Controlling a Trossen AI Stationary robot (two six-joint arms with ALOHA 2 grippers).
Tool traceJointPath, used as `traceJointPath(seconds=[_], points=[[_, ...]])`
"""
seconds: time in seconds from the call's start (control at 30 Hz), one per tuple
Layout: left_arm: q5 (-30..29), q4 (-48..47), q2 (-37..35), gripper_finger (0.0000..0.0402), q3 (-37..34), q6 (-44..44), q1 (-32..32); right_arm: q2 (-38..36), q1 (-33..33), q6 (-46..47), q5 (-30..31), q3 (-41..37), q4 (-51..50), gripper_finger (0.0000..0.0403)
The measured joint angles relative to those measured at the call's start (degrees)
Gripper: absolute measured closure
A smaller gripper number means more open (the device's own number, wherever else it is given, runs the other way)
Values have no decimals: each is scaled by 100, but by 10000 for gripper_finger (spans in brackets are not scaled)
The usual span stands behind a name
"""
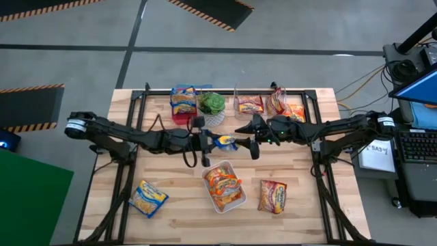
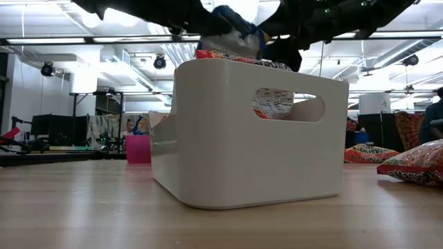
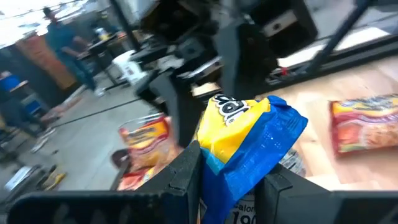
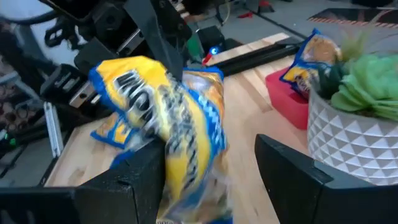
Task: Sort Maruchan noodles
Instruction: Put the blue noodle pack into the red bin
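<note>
Blue-edged packet [image 1: 224, 142] sits pinched in your left gripper [image 1: 209, 142], mid-table above the white bin [image 1: 235, 202]. Right gripper [image 1: 250, 143] has its fingers apart around the packet's far end, no grip that you can see. Packet's long axis runs arm to arm; the left holds it, so the left places it.

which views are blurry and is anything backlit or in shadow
Right wrist view: the blue-edged packet is smeared by motion, while the white plant pot stays fairly crisp. Left wrist view: the background is streaked. Low view: bright ceiling lights leave the arms overhead as dark silhouettes above the white bin. High view: evenly lit, sharp.
</note>
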Motion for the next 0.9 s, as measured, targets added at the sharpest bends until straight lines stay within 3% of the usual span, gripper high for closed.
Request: traceJointPath(seconds=[0.53, 0.9], points=[[-2385, -1543, -1389, 327, 0, -634, 171, -142, 0, -12, 438, 4, 48, 177], [-2540, -3881, -2017, 327, 0, -1532, 1437, -149, 0, -24, 591, 2, 129, 177]])
